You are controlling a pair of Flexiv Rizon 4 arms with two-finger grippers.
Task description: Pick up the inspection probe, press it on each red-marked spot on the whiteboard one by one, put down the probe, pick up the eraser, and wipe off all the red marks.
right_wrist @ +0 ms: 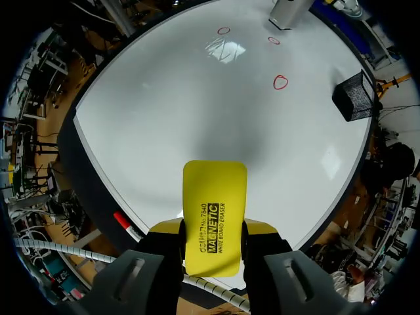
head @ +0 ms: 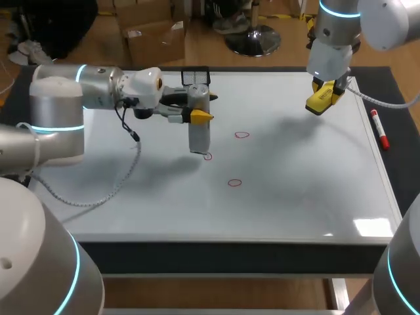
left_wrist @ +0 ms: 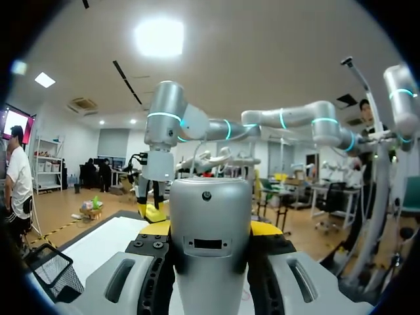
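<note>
– Left hand (head: 199,115), what has it got?
– Closed on the inspection probe (head: 199,134), upright, tip down at the whiteboard (head: 295,197) just beside one red ring (head: 208,156).
– The rest?
– Second ring (head: 242,135) lies past it toward the right hand (head: 323,100), which grips the yellow eraser (right_wrist: 213,216) well apart. Third ring (head: 235,182) lies back toward the robot. Left is nearer both.

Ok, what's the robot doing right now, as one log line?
left gripper: shut on probe, upright, tip by middle red mark | right gripper: shut on eraser, above whiteboard | marks: three, unwiped
</note>
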